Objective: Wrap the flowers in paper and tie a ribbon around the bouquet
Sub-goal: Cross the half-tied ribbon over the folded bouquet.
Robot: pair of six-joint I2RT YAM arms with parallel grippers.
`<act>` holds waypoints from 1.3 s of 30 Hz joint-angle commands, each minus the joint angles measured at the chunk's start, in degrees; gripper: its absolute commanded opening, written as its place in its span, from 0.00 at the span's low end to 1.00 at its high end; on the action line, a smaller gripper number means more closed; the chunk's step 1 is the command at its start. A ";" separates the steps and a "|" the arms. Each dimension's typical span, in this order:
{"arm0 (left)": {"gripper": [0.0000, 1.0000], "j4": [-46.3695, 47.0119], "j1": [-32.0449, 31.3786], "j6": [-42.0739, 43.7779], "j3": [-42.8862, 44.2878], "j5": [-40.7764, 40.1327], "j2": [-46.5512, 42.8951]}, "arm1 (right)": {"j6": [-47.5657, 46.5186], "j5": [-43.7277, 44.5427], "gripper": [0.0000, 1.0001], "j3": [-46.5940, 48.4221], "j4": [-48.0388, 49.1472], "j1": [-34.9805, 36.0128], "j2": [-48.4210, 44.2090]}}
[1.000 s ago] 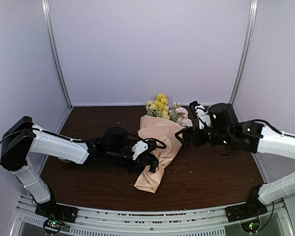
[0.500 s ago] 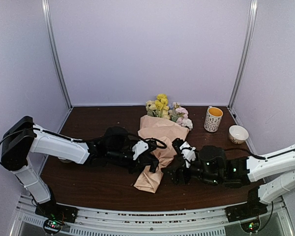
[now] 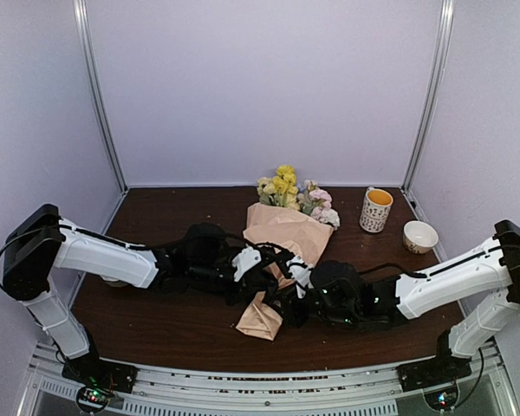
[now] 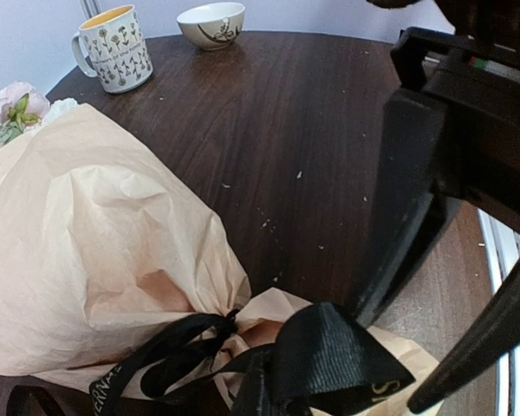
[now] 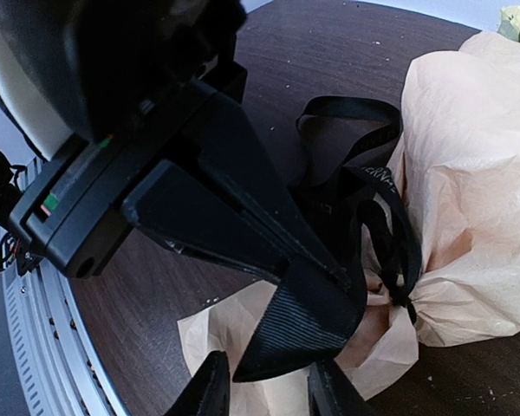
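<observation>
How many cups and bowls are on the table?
2. A patterned mug stands at the table's far right corner. A small white bowl sits beside it, closer to the right wall. More might hide behind the arms.

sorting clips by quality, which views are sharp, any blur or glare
Top external: even light, no glare, flowers soft. Left wrist: paper and ribbon crisp, right gripper a dark silhouette. Right wrist: left gripper looms black, detail lost; paper bright, near washed out.
</observation>
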 commanded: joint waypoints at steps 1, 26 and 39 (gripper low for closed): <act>0.00 1.58 -0.06 0.10 1.61 0.42 0.71 | 2.75 1.26 0.28 1.26 -2.49 -0.45 1.00; 0.77 -12.53 1.38 2.44 2.89 -6.93 -6.13 | 7.64 -0.47 0.00 -0.16 -5.44 -5.47 -4.29; 0.52 -26.54 21.35 -16.09 9.41 -10.10 -7.54 | 6.40 -2.87 0.00 1.91 -6.83 -6.49 -3.03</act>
